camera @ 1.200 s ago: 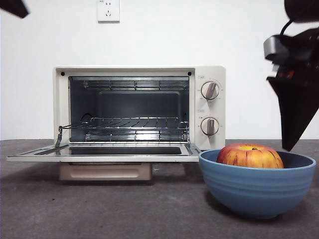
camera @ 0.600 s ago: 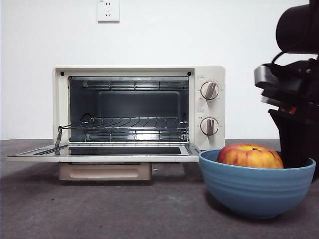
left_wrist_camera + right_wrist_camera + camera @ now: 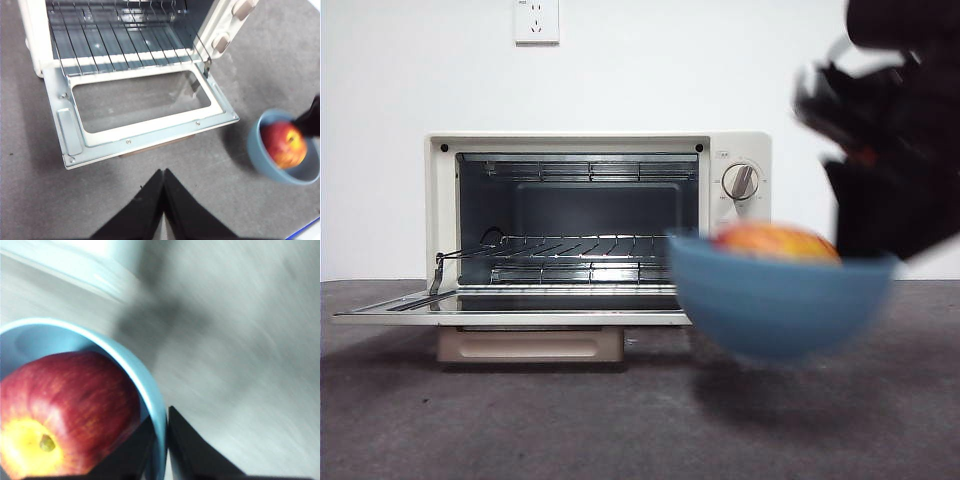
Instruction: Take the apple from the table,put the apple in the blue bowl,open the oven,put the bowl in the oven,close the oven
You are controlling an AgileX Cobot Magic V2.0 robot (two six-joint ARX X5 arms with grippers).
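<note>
While my right hand (image 3: 161, 440) pinches the bowl (image 3: 780, 305) rim, apple (image 3: 775, 241) inside, raised off the tabletop (image 3: 520, 420) right of the open oven (image 3: 595, 220), my left hand (image 3: 163, 200) waits closed.

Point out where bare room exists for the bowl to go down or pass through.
The oven stands open; its wire rack is bare, as is the lowered door. Bare table lies before the door. It is crowded at the right gripper, clamped on the blue bowl rim beside the apple.
</note>
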